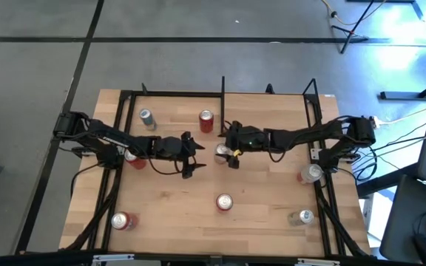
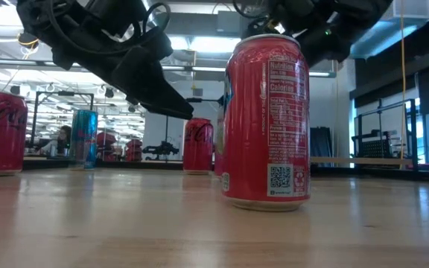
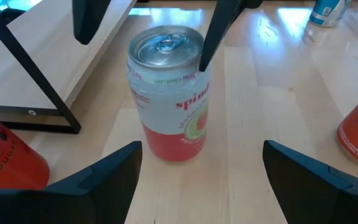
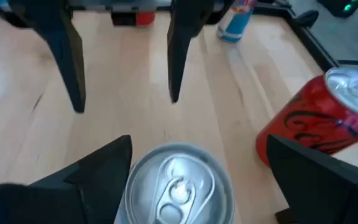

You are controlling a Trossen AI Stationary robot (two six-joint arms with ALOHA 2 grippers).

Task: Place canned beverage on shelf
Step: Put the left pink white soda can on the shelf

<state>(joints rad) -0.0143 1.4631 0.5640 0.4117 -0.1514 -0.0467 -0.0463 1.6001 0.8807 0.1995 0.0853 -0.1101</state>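
Observation:
A pale-topped, pink-bottomed beverage can [image 3: 169, 93] stands upright on the wood table near its middle [image 1: 221, 152]. My right gripper [image 4: 197, 146] is open around it, one finger on each side of its top [image 4: 176, 183]. My left gripper [image 3: 204, 180] is open just left of the can [image 1: 195, 155], pointing at it with a gap in between. The shelf [image 1: 176, 111] lies at the table's far side, beside a thin black divider plate [image 1: 222, 103]. A red can [image 1: 206, 120] and a blue-grey can [image 1: 147, 118] stand on the table to its left. My right gripper comes at the can slanting down from the table's right. One finger [image 3: 211, 43] stands close against the can's top rim [image 3: 197, 59]; whether it touches cannot be told. The other finger [image 3: 89, 18] is clear of it.
A red can [image 1: 224, 202] stands near the front middle and fills the low view [image 2: 265, 119]. Another red can [image 1: 122, 220] sits front left and one [image 1: 134, 159] under my left arm. Two pale cans [image 1: 310, 174] [image 1: 302, 216] stand at the right. Black frame rails [image 1: 320, 140] edge the table.

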